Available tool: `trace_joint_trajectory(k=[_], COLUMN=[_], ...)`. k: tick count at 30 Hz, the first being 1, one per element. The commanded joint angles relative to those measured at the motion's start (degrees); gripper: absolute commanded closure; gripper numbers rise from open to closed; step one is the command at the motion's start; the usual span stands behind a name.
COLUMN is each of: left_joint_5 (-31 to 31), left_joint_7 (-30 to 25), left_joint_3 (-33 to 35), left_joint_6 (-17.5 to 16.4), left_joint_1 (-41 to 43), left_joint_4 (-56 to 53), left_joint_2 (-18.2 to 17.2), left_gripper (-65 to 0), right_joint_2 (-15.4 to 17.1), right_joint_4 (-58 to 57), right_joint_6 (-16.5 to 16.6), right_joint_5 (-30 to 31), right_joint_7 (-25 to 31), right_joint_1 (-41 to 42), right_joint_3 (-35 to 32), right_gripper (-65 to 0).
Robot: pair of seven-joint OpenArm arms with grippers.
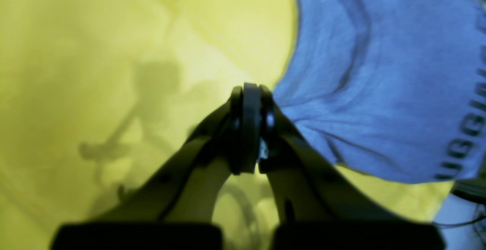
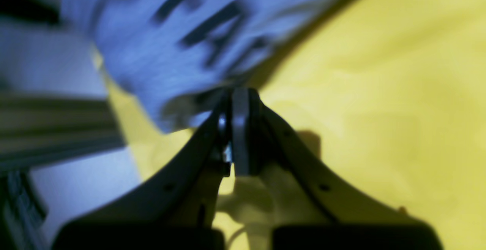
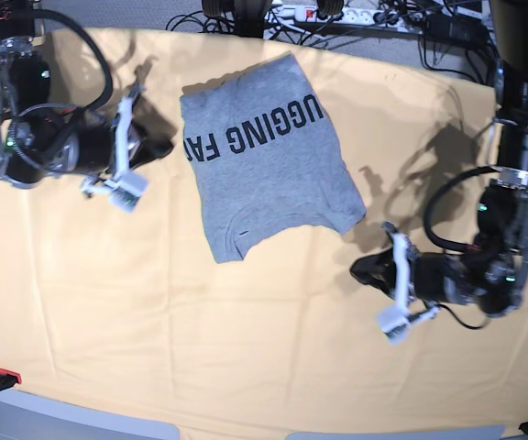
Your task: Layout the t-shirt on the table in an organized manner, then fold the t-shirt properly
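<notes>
The grey t-shirt (image 3: 264, 170) lies folded into a rough rectangle on the table (image 3: 200, 330), black lettering up, its collar toward the front edge. My left gripper (image 3: 363, 269) hangs shut and empty well above the cloth, just off the shirt's near right corner. In the left wrist view its closed tips (image 1: 249, 90) point beside the t-shirt (image 1: 379, 83), apart from it. My right gripper (image 3: 161, 147) hangs shut in the air by the shirt's left edge, with nothing in it. The right wrist view shows those tips (image 2: 239, 94) just short of the lettered t-shirt (image 2: 182, 33).
A power strip and tangled cables (image 3: 324, 14) run along the table's back edge. The yellow-orange cloth is slightly wrinkled around the shirt. A small red object (image 3: 3, 376) sits at the front left corner. Both arm bases stand at the far sides.
</notes>
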Motion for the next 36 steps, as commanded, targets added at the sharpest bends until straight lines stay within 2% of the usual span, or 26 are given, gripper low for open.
trace_joint_trajectory(k=[1, 3, 5, 7, 12, 16, 22, 33, 36], left_joint_5=[-4.28, -9.86, -12.15, -14.19, -17.7, -18.64, -19.74, -20.57, -20.57], left_joint_7=[0.48, 3.08, 5.51, 7.36, 7.36, 7.36, 7.36, 7.36, 7.36], left_joint_3=[-2.36, -6.38, -11.39, -16.2, -23.91, -24.46, -24.41, -24.37, -24.37], left_joint_6=[-0.02, -0.09, -0.09, -0.11, -0.52, -1.08, -1.08, -1.08, -1.08], left_joint_1=[-0.96, 0.35, 2.01, 3.82, 7.82, 11.15, 14.23, 15.13, 15.1], left_joint_4=[0.79, 0.79, 0.79, 0.79, 0.79, 0.79, 0.79, 0.79, 0.79], left_joint_2=[-1.86, -3.15, -3.43, -3.39, -3.82, -5.55, -5.9, -5.92, -5.92], left_gripper=[0.0, 0.0, 0.0, 0.0, 0.0, 0.0, 0.0, 0.0, 0.0], right_joint_2=[0.13, -0.74, -2.45, -4.42, -8.24, -9.16, -9.49, -9.62, -9.6], right_joint_4=[0.72, 0.13, -0.79, -1.68, -1.86, -1.84, -1.84, 1.05, 5.2], right_joint_6=[0.28, -1.46, -2.27, -1.84, -1.38, 0.28, 0.28, 0.28, 0.28], right_joint_5=[-0.39, -3.13, -4.07, -3.41, -2.4, 4.31, 14.4, 14.32, 9.99], right_joint_7=[1.9, 4.09, 4.42, 4.44, 3.98, 0.31, -4.04, -4.04, -4.04], right_joint_1=[0.26, -0.85, -2.21, -3.28, -5.62, -8.66, -13.6, -20.17, -19.61], right_joint_3=[1.66, 3.8, 5.03, 5.22, 5.22, 5.22, 5.22, 5.25, 6.34], right_gripper=[0.0, 0.0, 0.0, 0.0, 0.0, 0.0, 0.0, 0.0, 0.0])
